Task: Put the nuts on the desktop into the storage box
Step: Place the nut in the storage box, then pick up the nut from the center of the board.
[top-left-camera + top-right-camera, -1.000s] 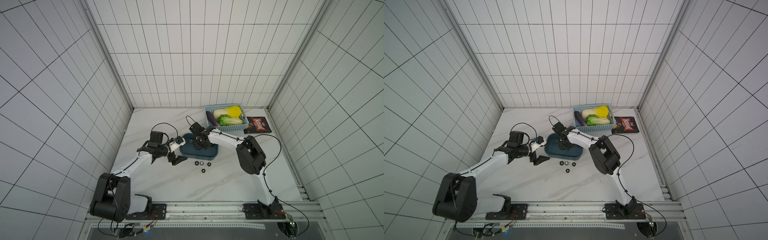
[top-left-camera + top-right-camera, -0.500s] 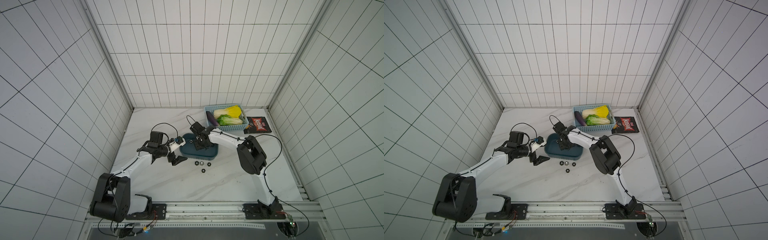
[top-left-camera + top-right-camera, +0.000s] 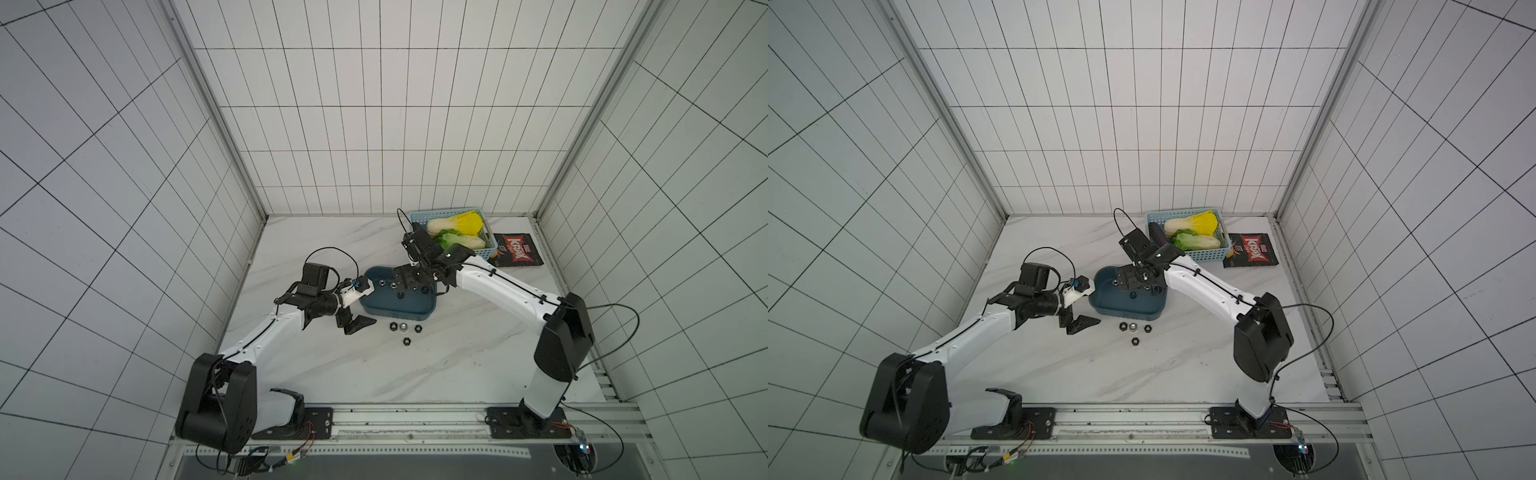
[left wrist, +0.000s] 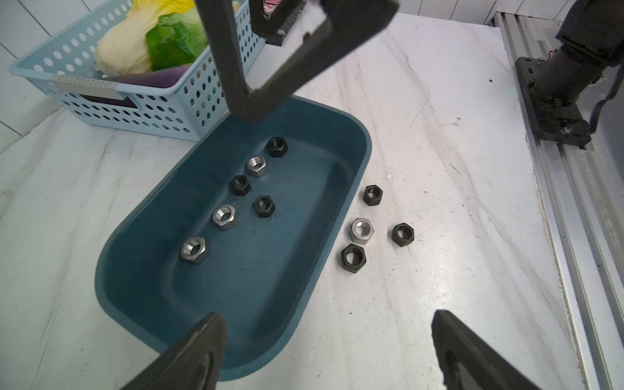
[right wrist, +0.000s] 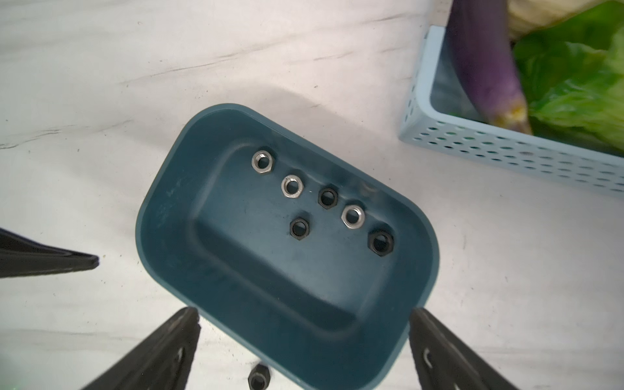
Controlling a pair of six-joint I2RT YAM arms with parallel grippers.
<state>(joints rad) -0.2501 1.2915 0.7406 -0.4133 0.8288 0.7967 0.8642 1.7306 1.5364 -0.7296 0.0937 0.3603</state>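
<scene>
The storage box (image 3: 395, 311) (image 3: 1125, 311) is a dark teal tray on the white marble desktop (image 3: 457, 365). Several nuts, black and silver, lie inside it (image 4: 224, 216) (image 5: 291, 186). Several more nuts (image 3: 402, 327) (image 3: 1133, 327) (image 4: 361, 230) lie on the desktop just in front of the box. My right gripper (image 3: 409, 284) (image 5: 304, 312) hangs open over the box with nothing between its fingers. My left gripper (image 3: 359, 307) (image 4: 327, 315) is open too, held well above the desktop by the box's left front corner, one finger over the rim (image 4: 364, 152) and one over the desktop.
A light blue perforated basket (image 3: 490, 250) (image 4: 152, 114) holding cabbages and an aubergine stands right behind the box. A dark snack packet (image 3: 517, 255) lies to its right. The mounting rail (image 3: 415, 419) runs along the front edge, tiled walls on three sides.
My right gripper has opened above the storage box. My right arm has risen, my left arm has hardly moved, and the left gripper is still open.
</scene>
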